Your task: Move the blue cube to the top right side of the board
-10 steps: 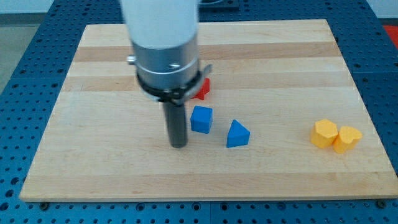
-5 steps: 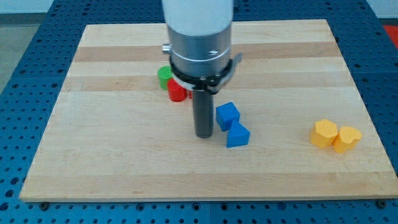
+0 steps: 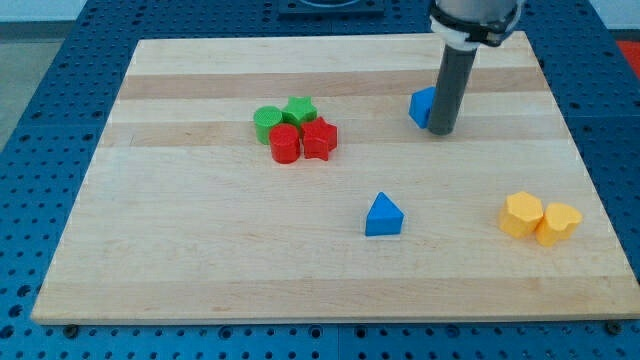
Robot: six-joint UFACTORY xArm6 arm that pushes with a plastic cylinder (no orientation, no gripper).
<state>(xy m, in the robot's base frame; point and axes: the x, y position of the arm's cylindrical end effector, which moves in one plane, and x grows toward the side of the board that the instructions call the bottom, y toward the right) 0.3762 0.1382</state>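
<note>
The blue cube (image 3: 422,106) sits on the wooden board (image 3: 200,250), up in the right half, partly hidden behind my rod. My tip (image 3: 443,131) rests on the board right beside the cube, touching its right side and slightly toward the view's bottom. A blue triangular block (image 3: 383,215) lies alone lower down, near the board's middle.
Two green blocks (image 3: 281,116) and two red blocks (image 3: 303,141) cluster left of centre. Two yellow blocks (image 3: 540,218) sit near the board's right edge, low down. A blue perforated table (image 3: 40,100) surrounds the board.
My tip has swept up and to the right across the board, and the blue cube has moved with it, away from the blue triangular block, which stayed.
</note>
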